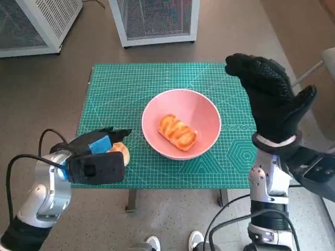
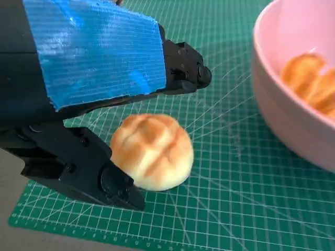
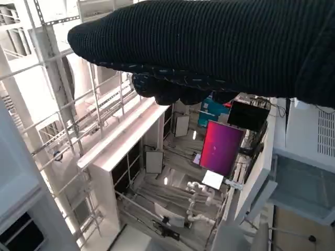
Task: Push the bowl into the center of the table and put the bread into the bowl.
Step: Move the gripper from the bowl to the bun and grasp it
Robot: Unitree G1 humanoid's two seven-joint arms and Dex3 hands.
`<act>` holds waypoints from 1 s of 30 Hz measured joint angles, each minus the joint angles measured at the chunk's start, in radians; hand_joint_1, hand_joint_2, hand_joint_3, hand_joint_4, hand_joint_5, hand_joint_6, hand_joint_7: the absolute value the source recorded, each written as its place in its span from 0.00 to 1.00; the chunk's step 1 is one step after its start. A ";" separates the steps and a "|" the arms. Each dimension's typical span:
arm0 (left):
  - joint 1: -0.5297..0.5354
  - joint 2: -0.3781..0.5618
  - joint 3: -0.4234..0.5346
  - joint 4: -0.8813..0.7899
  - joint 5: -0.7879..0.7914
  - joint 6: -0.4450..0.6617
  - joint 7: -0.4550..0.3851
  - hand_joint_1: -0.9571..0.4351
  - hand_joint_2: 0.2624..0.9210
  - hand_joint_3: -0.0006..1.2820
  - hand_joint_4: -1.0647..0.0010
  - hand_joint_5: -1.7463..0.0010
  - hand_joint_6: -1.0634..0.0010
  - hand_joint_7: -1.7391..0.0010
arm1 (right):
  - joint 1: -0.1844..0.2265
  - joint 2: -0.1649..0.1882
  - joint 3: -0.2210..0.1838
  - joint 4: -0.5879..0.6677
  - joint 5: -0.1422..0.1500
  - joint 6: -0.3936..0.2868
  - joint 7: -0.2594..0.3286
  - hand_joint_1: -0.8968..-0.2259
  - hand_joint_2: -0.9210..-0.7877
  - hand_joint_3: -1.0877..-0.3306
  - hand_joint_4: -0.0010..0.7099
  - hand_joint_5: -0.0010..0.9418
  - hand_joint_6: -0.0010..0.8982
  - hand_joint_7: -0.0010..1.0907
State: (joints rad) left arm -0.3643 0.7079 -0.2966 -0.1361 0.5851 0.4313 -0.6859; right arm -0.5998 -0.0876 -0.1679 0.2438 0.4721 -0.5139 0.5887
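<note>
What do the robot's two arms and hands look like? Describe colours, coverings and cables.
The left hand is black plastic with blue tape across its back, on a silver-grey forearm looped by black cables. The right hand wears a black knitted glove above a pale forearm, also cabled.

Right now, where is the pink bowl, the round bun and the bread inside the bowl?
pink bowl (image 1: pixel 201 112): head view, bare inner wall.
round bun (image 2: pixel 152 150): left wrist view, top crust.
bread in the bowl (image 1: pixel 177 132): head view, its middle.

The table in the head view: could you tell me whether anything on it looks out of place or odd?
One thing stands out: a round bread roll lies on the green mat outside the pink bowl, beside the left hand, whose fingers bracket it. Another glazed bread already lies in the bowl. Nothing looks spilled or damaged. The right hand is raised, holding nothing.
</note>
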 measured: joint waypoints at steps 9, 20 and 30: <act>-0.021 -0.016 -0.043 0.052 0.052 0.038 -0.010 0.71 0.78 0.03 0.63 0.96 0.52 0.94 | 0.000 0.000 0.000 0.000 0.001 0.003 0.000 0.60 0.00 0.96 0.39 0.00 0.17 0.41; -0.010 -0.041 -0.041 0.122 0.106 -0.039 0.170 0.69 0.96 0.07 0.31 0.40 0.44 0.32 | 0.001 0.000 0.007 -0.012 0.006 0.025 0.005 0.59 0.00 0.95 0.39 0.00 0.16 0.41; 0.041 -0.032 0.041 0.060 0.061 -0.110 0.198 0.69 0.97 0.07 0.31 0.37 0.43 0.30 | 0.003 0.000 0.005 -0.012 0.006 0.028 0.012 0.59 0.00 0.95 0.39 0.00 0.16 0.41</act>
State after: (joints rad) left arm -0.3235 0.6763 -0.2552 -0.0758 0.6459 0.3212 -0.4881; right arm -0.5973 -0.0881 -0.1626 0.2317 0.4780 -0.4858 0.6010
